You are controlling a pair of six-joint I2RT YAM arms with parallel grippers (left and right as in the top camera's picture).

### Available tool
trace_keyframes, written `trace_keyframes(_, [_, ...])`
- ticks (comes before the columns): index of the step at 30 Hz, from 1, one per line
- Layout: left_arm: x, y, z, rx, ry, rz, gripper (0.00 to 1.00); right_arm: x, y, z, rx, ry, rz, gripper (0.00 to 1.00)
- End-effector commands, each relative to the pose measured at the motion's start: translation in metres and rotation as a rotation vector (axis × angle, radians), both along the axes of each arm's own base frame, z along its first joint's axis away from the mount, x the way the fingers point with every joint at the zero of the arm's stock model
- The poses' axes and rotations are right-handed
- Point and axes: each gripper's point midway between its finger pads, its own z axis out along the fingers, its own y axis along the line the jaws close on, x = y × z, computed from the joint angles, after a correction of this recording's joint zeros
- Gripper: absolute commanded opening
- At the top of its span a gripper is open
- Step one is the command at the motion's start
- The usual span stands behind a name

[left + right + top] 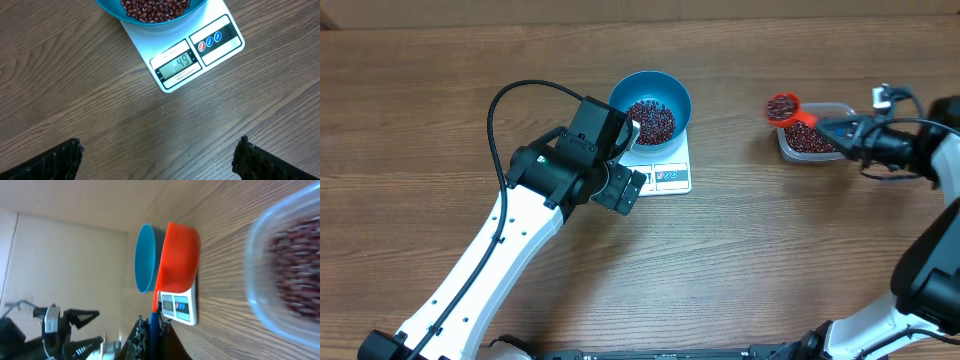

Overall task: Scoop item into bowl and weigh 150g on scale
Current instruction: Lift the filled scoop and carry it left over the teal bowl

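Note:
The blue bowl point(681, 93) stands on the white scale point(672, 178) and holds a heap of dark red beans point(650, 120). In the left wrist view the scale point(222, 47) shows a lit display under the bowl point(107, 7). My left gripper point(631, 160) hovers open at the scale's left edge, its fingers point(55, 160) wide apart over bare table. My right gripper point(842, 128) is shut on the blue handle of a red scoop point(783, 107) full of beans, held over the table just left of the tub. The scoop point(177, 255) is level, with the bowl point(145, 257) beyond it.
A clear plastic tub point(785, 148) with more beans sits at the right, under the right arm; it is blurred and close in the right wrist view point(260, 245). A black cable loops above the left arm point(505, 100). Wooden tabletop all round.

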Motion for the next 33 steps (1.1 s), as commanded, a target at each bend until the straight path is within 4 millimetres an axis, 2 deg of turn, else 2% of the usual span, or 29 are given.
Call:
trace_keyframes(1, [-0.002,-0.001,0.003,-0.007,-0.006,-0.019,1.0,0.005,0.024,0.021,0.006,-0.07,0.068,0.04])
trace_keyframes(16, [-0.002,-0.001,0.003,-0.007,-0.006,-0.02,1.0,0.021,0.125,0.056,-0.006,-0.154,0.3,0.03])
trace_keyframes(23, [-0.002,-0.001,0.003,-0.008,-0.006,-0.019,1.0,0.028,0.162,0.051,-0.066,-0.154,0.338,0.04])
trace_keyframes(33, [-0.002,-0.001,0.003,-0.007,-0.006,-0.019,1.0,0.034,0.196,0.051,-0.155,-0.146,0.345,0.04])
